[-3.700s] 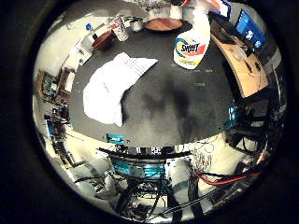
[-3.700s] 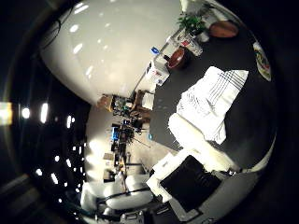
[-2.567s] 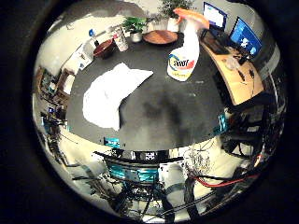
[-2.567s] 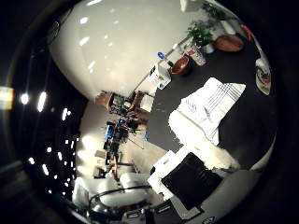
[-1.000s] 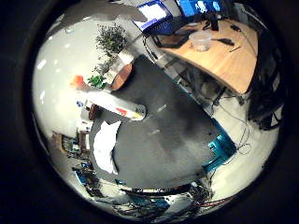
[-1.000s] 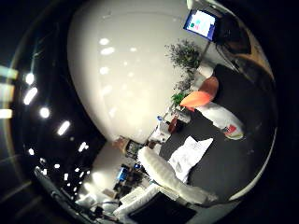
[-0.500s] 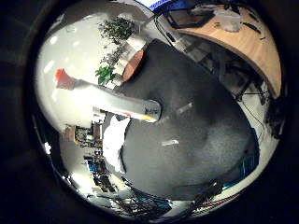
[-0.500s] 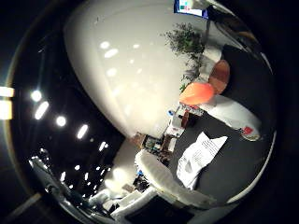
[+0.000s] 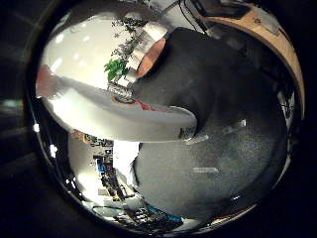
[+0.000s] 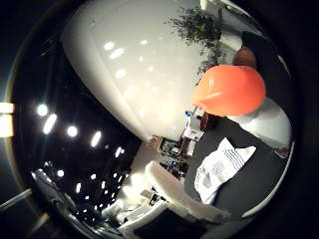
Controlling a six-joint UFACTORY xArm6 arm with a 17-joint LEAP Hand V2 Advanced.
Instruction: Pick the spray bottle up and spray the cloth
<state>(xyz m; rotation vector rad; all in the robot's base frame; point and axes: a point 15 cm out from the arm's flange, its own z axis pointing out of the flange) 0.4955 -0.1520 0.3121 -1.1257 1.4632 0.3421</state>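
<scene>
Little finger side palm view: the spray bottle (image 9: 124,116) now fills a broad band across the picture, far larger than half a second ago, so the palm has come very close to it. Its white body runs lengthwise, the orange head at one end and the base at the other, standing on the dark table (image 9: 233,124). Beyond the base the tabletop lies bare out to its rounded edge. A wooden bowl (image 9: 151,55) and a green plant (image 9: 116,67) stand at the table's far rim, near the bottle but apart from it. A corner of the white cloth (image 9: 126,156) shows past the bottle's body, lying flat on the table. A wooden desk (image 9: 267,37) stands off beyond the table's edge, with a gap between.

Thumb side palm view: the bottle's orange spray head (image 10: 230,91) has grown to a large dome since the earlier frame and now hides the bowl only in part. The white bottle shoulder sits just under it. The cloth, striped and folded, lies on the table between the bottle and the robot's white arm (image 10: 179,196), touching neither. Open dark tabletop surrounds the cloth.

No part of the fingers shows clearly in either view, so whether the hand is open or curled cannot be told.
</scene>
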